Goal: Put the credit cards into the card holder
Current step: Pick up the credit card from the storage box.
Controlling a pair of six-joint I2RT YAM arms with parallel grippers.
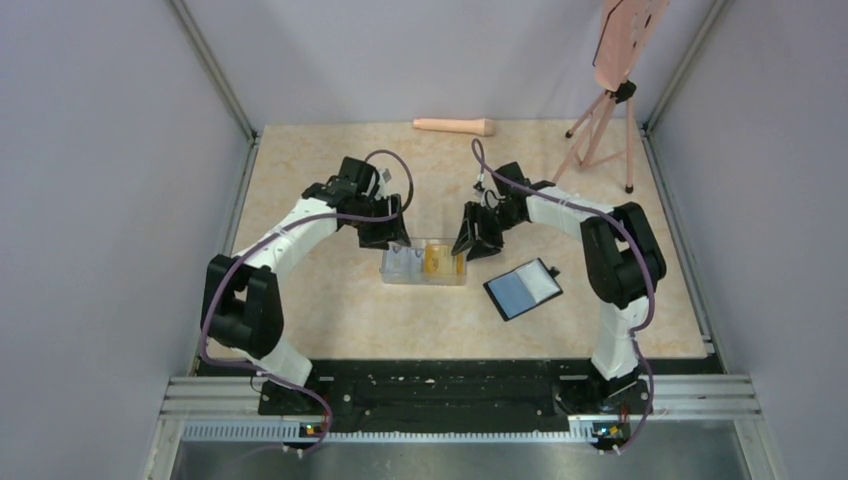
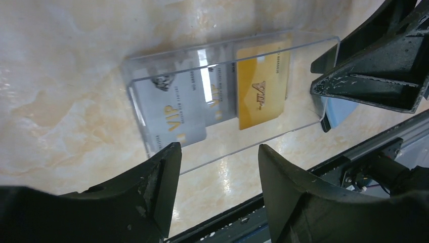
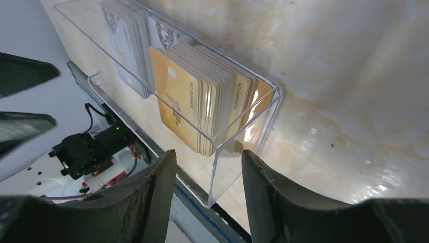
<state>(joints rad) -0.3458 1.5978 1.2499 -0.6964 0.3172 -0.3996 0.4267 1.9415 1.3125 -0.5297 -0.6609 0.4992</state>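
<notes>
Both sets of fingers [image 2: 157, 187] gape empty; the overhead view alone shows the whole card holder [image 1: 522, 288].

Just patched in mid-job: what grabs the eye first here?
A clear box mid-table, packed with gold cards and grey cards, stands out first. The left pincer and right pincer hang open at its two ends. The black card holder lies opened flat just right of the box.

Credit cards [image 1: 438, 262] in box [image 1: 424, 281], mid-table. Card holder [image 1: 522, 289] just right of box, slightly nearer. Left gripper [image 1: 395, 237] at box's far-left corner, right gripper [image 1: 478, 240] at its right end.
</notes>
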